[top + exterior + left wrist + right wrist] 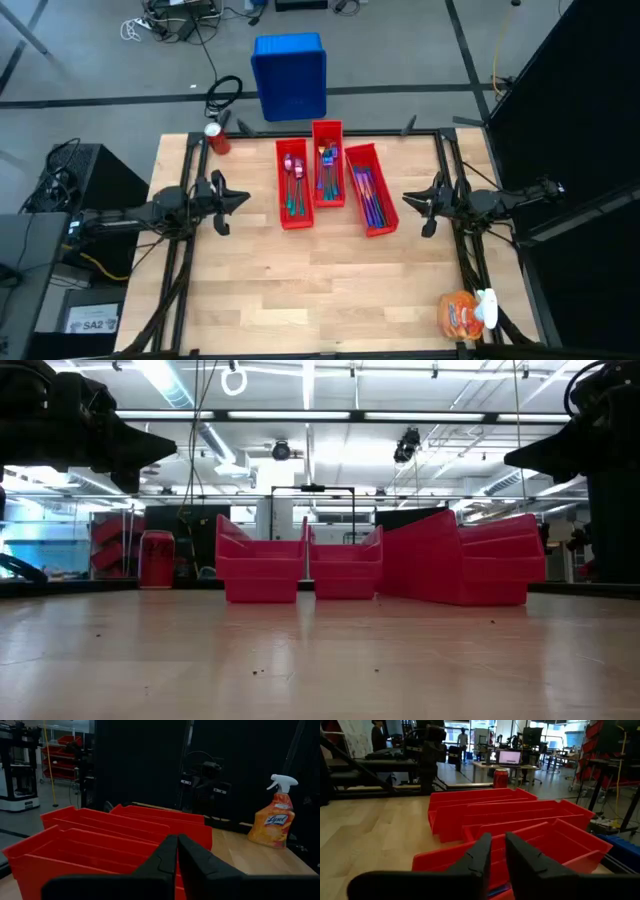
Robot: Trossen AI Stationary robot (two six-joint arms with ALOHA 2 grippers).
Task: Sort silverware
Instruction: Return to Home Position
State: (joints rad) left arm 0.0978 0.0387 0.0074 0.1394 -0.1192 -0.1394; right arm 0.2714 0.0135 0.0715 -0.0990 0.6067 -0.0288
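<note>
Left gripper point(177, 839) is clamped shut on nothing, right gripper point(498, 837) barely cracked open, empty too; silverware point(328, 172) sits in the red bins point(295, 222).

Overhead down, low level, wrists facing inward; all share bins point(296, 222)
</note>
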